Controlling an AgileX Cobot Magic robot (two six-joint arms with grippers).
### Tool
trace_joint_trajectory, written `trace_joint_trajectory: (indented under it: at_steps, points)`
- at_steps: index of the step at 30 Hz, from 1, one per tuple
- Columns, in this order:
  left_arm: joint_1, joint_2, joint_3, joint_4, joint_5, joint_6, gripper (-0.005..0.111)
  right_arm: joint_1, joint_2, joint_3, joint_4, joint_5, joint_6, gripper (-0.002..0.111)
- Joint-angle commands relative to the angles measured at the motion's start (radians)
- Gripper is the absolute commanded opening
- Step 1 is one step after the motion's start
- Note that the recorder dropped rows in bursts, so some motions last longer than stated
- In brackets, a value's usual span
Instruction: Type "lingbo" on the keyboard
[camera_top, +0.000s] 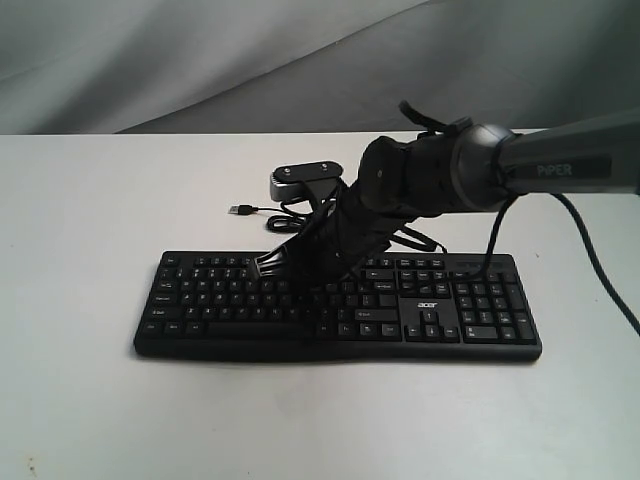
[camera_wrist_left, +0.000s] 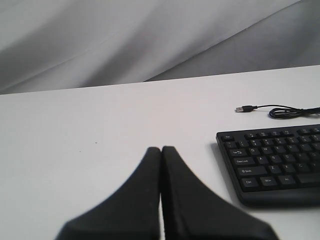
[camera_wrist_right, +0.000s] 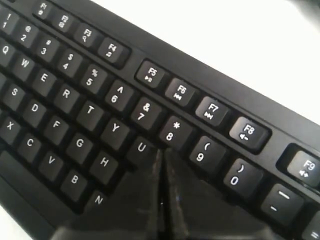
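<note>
Keyboard (camera_top: 430, 305) lies flat across the middle of the white table (camera_top: 80, 260), its long front edge toward the exterior camera. Its loose cable (camera_top: 290, 212) is curled just behind it, with the plug lying free.

At far left, outside the exterior view, your left gripper (camera_wrist_left: 161, 150) hangs over bare table near the keyboard's left end and touches nothing. Its two fingers are pressed together with nothing between them.

Toward the middle, your right arm (camera_top: 560, 165) reaches in from the right and slants down over the letter block. The right gripper (camera_wrist_right: 161, 154) also has its fingers closed flat against each other, forming one blunt point. That point sits just beside the U key (camera_wrist_right: 141, 147), adjoining the 8 key (camera_wrist_right: 172, 132) and 9 key (camera_wrist_right: 202, 150), so it covers the spot where I should be. Whether the key is pressed or only touched cannot be told.

Judged from this, the step in hand is the second letter, i. Your next move calls for a lift clear of the keys. A short shift toward the front edge and leftward then brings you to the N key (camera_wrist_right: 98, 200). Descend straight there so the tip strikes no neighbour.
</note>
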Motion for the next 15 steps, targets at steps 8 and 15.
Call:
trace_joint_trajectory:
  at_steps: [8,15]
  points:
    - [0.002,-0.003,0.004,-0.008,-0.005,-0.004,0.001,0.001,0.016,-0.005,-0.008,0.008,0.002,0.0]
    - [0.002,-0.003,0.004,-0.008,-0.005,-0.004,0.001,0.001,-0.069,-0.005,-0.015,0.022,0.002,0.0]
